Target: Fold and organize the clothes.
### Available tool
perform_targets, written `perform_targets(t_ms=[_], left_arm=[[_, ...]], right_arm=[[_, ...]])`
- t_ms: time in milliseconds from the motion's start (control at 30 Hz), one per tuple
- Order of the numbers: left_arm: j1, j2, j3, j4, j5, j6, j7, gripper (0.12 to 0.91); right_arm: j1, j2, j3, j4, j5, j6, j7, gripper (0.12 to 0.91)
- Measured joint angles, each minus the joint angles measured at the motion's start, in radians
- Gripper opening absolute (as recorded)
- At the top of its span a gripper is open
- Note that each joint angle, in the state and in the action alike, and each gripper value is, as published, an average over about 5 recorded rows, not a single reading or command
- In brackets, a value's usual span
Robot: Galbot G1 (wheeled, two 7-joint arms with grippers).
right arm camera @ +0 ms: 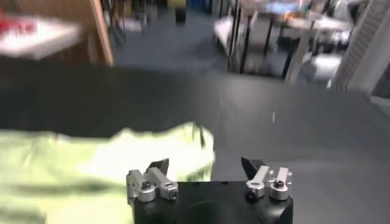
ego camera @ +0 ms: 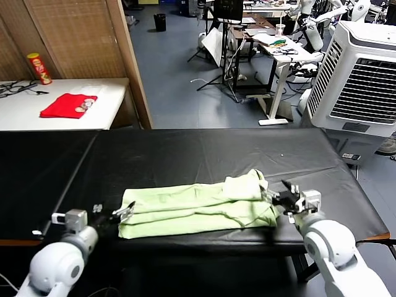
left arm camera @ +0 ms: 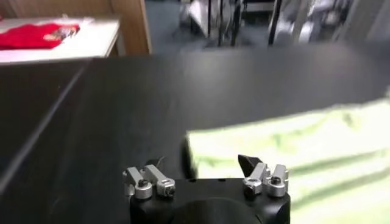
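The clothes are one pale green T-shirt, folded into a long band that lies across the black table near its front edge. My left gripper is open at the band's left end. In the left wrist view the left gripper has its fingers wide apart, with the shirt's end lying just ahead of them. My right gripper is open at the band's right end. In the right wrist view the right gripper is spread wide, and the shirt lies before its one finger, not pinched.
A bright red folded cloth and a red can sit on a white side table at the back left. A wooden partition stands behind it. A large white air cooler stands at the back right.
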Motion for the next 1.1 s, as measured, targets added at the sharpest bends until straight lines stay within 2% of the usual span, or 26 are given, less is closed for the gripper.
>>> perform_targets(t_ms=[200, 267, 333, 400, 533, 633, 700, 767, 867, 1000, 1100], left_arm=[[-0.077, -0.048, 0.035, 0.087, -0.005, -0.01, -0.001, 0.798], [-0.093, -0.058, 0.039, 0.113, -0.005, -0.01, -0.002, 0.797], [-0.106, -0.065, 0.042, 0.139, -0.004, -0.01, -0.002, 0.791], [-0.115, -0.07, 0.044, 0.161, -0.004, -0.011, -0.001, 0.753], [-0.13, -0.082, 0.046, 0.195, 0.002, -0.018, 0.0, 0.569], [-0.137, -0.095, 0.051, 0.215, 0.038, -0.03, -0.006, 0.401], [-0.14, -0.107, 0.055, 0.226, 0.079, -0.046, -0.014, 0.284], [-0.144, -0.12, 0.06, 0.236, 0.125, -0.072, -0.019, 0.189], [-0.155, -0.143, 0.073, 0.251, 0.192, -0.115, -0.019, 0.135], [-0.181, -0.162, 0.093, 0.275, 0.25, -0.16, -0.014, 0.132], [-0.207, -0.167, 0.106, 0.293, 0.262, -0.174, -0.013, 0.133]], right_arm=[[0.059, 0.036, -0.033, -0.108, -0.023, 0.012, -0.009, 0.791], [0.066, 0.047, -0.035, -0.131, -0.03, 0.017, -0.015, 0.755], [0.069, 0.056, -0.036, -0.147, -0.037, 0.022, -0.017, 0.67], [0.069, 0.066, -0.036, -0.158, -0.045, 0.029, -0.017, 0.573], [0.059, 0.087, -0.034, -0.169, -0.073, 0.053, 0.0, 0.356], [0.047, 0.104, -0.033, -0.17, -0.094, 0.086, 0.037, 0.215], [0.039, 0.118, -0.032, -0.17, -0.108, 0.11, 0.069, 0.149], [0.032, 0.134, -0.03, -0.171, -0.118, 0.129, 0.1, 0.127], [0.022, 0.16, -0.023, -0.175, -0.124, 0.139, 0.131, 0.122], [0.01, 0.185, -0.011, -0.173, -0.125, 0.141, 0.141, 0.122], [-0.005, 0.189, 0.002, -0.161, -0.124, 0.137, 0.123, 0.123]])
